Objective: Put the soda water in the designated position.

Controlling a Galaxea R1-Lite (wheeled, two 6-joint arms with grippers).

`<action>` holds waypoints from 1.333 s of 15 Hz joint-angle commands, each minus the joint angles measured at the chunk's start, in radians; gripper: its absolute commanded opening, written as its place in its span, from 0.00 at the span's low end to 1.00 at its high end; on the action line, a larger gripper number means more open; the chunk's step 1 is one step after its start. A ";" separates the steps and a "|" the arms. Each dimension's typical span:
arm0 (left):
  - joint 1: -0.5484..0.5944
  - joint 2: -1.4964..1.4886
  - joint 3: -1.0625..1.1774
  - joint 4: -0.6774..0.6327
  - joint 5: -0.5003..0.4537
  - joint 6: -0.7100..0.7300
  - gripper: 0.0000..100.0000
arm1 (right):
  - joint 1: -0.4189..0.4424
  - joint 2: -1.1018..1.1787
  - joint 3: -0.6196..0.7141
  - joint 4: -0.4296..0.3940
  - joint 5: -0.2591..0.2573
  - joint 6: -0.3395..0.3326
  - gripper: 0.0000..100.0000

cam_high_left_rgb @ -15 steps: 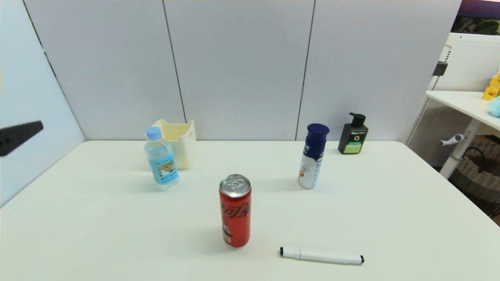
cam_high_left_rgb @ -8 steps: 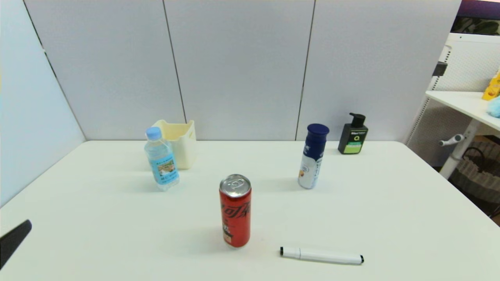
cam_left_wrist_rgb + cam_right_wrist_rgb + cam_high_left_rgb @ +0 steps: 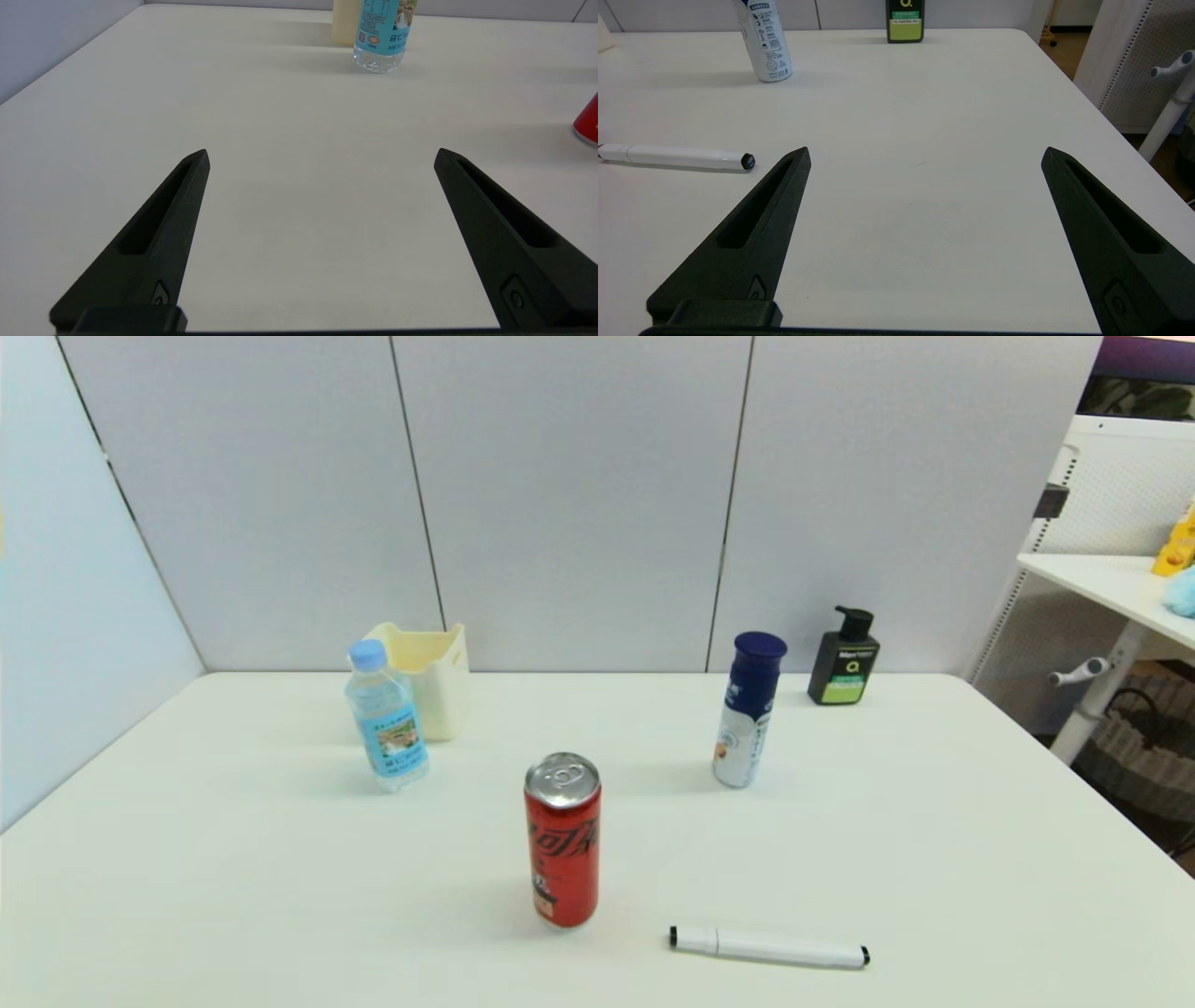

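Both grippers, left [image 3: 321, 156] and right [image 3: 926, 154], hover with fingers apart above the surface [image 3: 840, 840]; the soda water [image 3: 386, 717] stands upright just beside the cream bin [image 3: 431, 677].

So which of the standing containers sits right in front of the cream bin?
The soda water: the clear bottle with a light blue cap and blue label, just before the cream bin. The red can and dark-blue-capped bottle stand elsewhere.

A white surface [image 3: 980, 859] enclosed by pale grey partition panels.

Grey panels [image 3: 569, 495] with thin dark seams stand behind the surface, and a light blue panel [image 3: 65, 616] runs along its left side. On the right are a white pegboard rack [image 3: 1125, 490] and a white side table [image 3: 1111, 581], over a dark floor [image 3: 1134, 775].
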 commanded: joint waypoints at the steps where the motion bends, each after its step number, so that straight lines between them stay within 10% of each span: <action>1: 0.000 -0.056 0.014 0.002 -0.010 0.016 1.00 | 0.000 0.001 0.000 0.000 -0.001 0.000 1.00; 20: 0.002 -0.056 0.014 0.002 -0.010 0.024 1.00 | 0.000 0.001 0.000 0.000 -0.001 -0.002 1.00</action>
